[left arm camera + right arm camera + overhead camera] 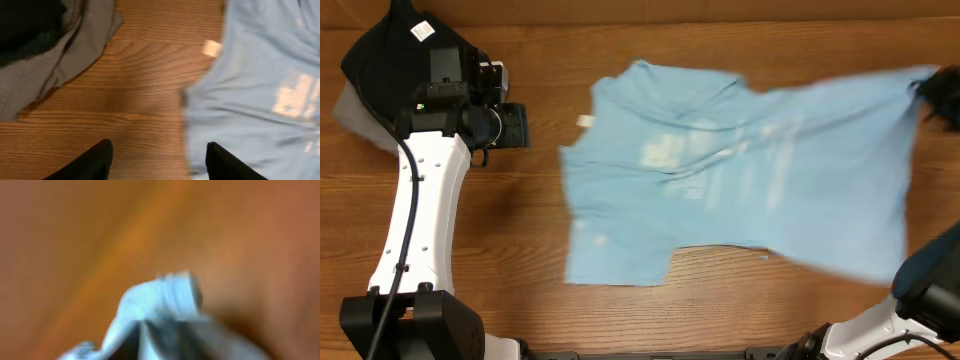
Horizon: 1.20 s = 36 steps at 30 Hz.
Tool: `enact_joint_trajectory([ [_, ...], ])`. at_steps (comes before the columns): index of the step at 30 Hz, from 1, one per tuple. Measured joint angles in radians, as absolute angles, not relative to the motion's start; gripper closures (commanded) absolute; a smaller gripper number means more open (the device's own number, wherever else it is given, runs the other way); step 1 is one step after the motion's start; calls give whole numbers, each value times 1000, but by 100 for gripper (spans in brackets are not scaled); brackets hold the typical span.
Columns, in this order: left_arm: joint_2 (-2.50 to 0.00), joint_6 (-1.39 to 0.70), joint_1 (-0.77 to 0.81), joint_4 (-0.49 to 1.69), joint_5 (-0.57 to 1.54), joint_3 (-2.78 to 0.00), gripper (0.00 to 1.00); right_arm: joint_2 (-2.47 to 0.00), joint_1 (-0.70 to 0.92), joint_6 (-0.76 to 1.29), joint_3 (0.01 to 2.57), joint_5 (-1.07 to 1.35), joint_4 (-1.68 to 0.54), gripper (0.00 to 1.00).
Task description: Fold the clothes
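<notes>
The light sky-blue T-shirt [740, 170] lies spread on the wood table, lettering faintly showing, its right part lifted and stretched toward the far right. My right gripper [938, 95] is shut on the shirt's upper right corner; the right wrist view is blurred and shows bunched blue cloth [160, 300] between the fingers. My left gripper [513, 127] is open and empty, left of the shirt. In the left wrist view its fingers [159, 162] hover over bare wood beside the shirt's edge [260, 90], with the small white tag [212, 48] near.
A black folded garment [405, 45] with a white tag lies on a grey folded garment [350, 115] at the far left corner; both show in the left wrist view [45, 55]. Bare wood lies between them and the shirt.
</notes>
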<state>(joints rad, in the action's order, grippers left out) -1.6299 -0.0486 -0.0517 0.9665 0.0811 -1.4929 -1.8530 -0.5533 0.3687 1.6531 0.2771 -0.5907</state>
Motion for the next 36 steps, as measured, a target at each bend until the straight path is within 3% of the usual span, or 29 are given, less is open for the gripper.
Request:
enact_joint_trajectory([
  [7, -1630, -49, -52, 993, 107, -1493, 35, -1833, -562, 365, 1915, 284, -876, 0],
  [15, -1630, -48, -29, 1078, 194, -1476, 38, -1771, -562, 354, 1964, 290, -1166, 0],
  [21, -1630, -48, 117, 976, 254, -1300, 39, -1621, -561, 347, 1977, 379, -1335, 1],
  [24, -1635, -48, 218, 907, 253, -1195, 34, -1573, -556, 347, 1986, 425, -1408, 1],
  [32, -1769, -69, 388, 701, 228, -1065, 32, -1559, -521, 303, 1990, 469, -1521, 1],
  [35, -1824, -90, 410, 656, 227, -1065, 48, -1559, -509, 286, 1990, 474, -1533, 1],
  [36, -1832, -100, 414, 657, 220, -1071, 68, -1559, -508, 283, 1990, 475, -1536, 1],
])
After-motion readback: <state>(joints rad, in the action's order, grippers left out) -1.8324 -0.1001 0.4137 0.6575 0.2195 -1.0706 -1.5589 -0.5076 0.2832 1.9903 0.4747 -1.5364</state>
